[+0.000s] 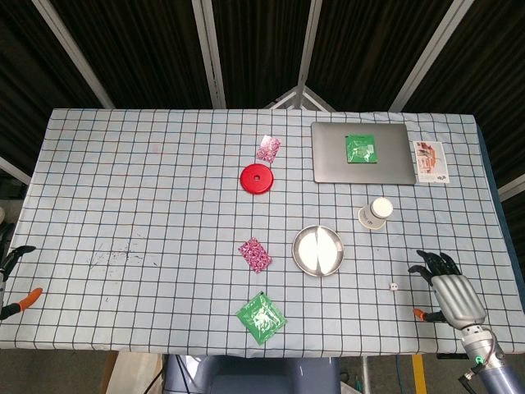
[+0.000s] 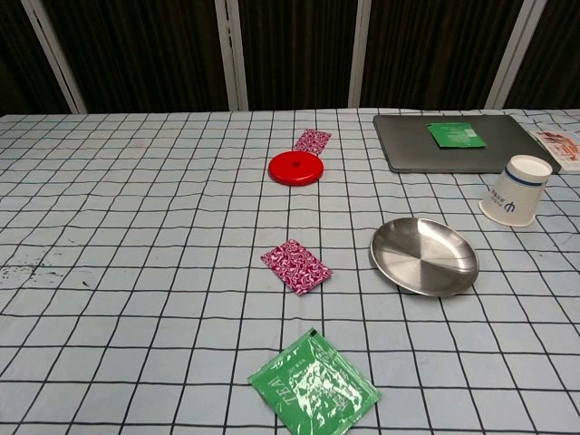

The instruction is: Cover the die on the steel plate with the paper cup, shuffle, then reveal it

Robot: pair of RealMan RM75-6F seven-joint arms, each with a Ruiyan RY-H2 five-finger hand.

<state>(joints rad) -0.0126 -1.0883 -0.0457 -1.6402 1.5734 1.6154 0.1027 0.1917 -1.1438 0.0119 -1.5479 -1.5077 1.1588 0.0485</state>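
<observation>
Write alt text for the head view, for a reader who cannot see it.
The right hand, holding nothing, reaches over the checked table toward a small die lying off the empty steel plate. An upside-down paper cup stands beyond the plate.

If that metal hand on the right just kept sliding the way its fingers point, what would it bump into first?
Probably the upside-down paper cup, standing on the cloth ahead of the right hand, whose fingertips aim up-left. Height above the table is unclear, so it might pass over it.

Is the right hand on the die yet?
Apart. The head view shows bare tablecloth between the right hand and the die.
</observation>
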